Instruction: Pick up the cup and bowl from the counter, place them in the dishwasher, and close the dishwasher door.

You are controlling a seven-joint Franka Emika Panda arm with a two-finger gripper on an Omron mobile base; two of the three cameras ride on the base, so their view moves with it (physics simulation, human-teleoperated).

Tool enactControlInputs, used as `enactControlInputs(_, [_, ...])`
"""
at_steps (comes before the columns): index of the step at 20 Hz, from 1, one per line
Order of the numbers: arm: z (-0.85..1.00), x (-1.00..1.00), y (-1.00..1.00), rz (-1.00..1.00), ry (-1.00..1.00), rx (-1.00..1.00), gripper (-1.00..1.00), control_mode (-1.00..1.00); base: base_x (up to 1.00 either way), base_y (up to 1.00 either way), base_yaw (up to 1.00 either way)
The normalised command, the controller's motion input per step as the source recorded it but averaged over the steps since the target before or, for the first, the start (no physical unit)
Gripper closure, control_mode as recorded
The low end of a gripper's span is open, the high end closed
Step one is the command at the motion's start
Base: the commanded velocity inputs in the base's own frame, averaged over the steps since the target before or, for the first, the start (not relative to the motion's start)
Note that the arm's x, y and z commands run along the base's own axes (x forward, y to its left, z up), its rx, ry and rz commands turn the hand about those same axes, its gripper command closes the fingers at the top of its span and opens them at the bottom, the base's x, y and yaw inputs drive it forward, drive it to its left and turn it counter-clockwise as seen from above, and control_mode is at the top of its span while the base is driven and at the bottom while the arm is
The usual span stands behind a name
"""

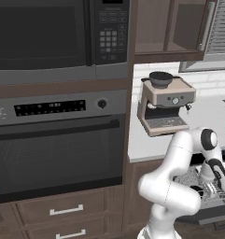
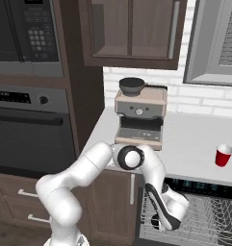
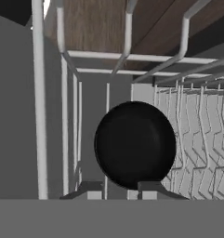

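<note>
End effector (image 3: 118,186) is reaching down into the dishwasher (image 2: 204,217) rack, fingers (image 3: 88,189) standing slightly apart, nothing clamped betw. them. Black bowl (image 3: 135,145) is sitting in the wire rack (image 3: 197,139) just beyond the fingertips; in hand view its lower rim is lying right at the tips, contact cannot be judged. In right base view the hand is hanging low over the near-left corner of the rack, w/ the bowl (image 2: 156,222) showing as a dark patch beside it.

Dishwasher door (image 1: 216,212) is lying open, rack pulled out, under the bench (image 2: 194,139) edge. Left base view is giving the same: arm bending down from the elbow into the rack at far right of frame.

Red cup (image 2: 224,155) is standing upright on the bench, to the right, well apart from the end effector and above the open dishwasher. Espresso machine (image 2: 139,117) is standing on the bench at its left end, against the white tile wall, dark round item on top.

Further left: built-in oven (image 1: 58,149) w/ bar handle, microwave (image 1: 58,32) above it, wood drawers (image 1: 62,210) below. Wood wall cabinets (image 2: 132,31) are hanging over the bench.
</note>
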Motion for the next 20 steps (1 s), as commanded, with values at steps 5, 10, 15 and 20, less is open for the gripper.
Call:
enactControlInputs(5, [0.61, -0.33, -0.04, 0.05, -0.01, -0.01, -1.00, -1.00, 0.00, 0.00, 0.00])
enactControlInputs(10, [0.95, -0.90, 0.04, 0.00, 0.02, 0.00, -1.00, -1.00, 0.00, 0.00, 0.00])
enactControlInputs(15, [0.84, -0.97, 0.09, -0.09, 0.08, 0.00, -1.00, -1.00, 0.00, 0.00, 0.00])
enactControlInputs(20, [1.00, -0.51, 0.00, -0.05, -0.01, -0.03, -1.00, -1.00, 0.00, 0.00, 0.00])
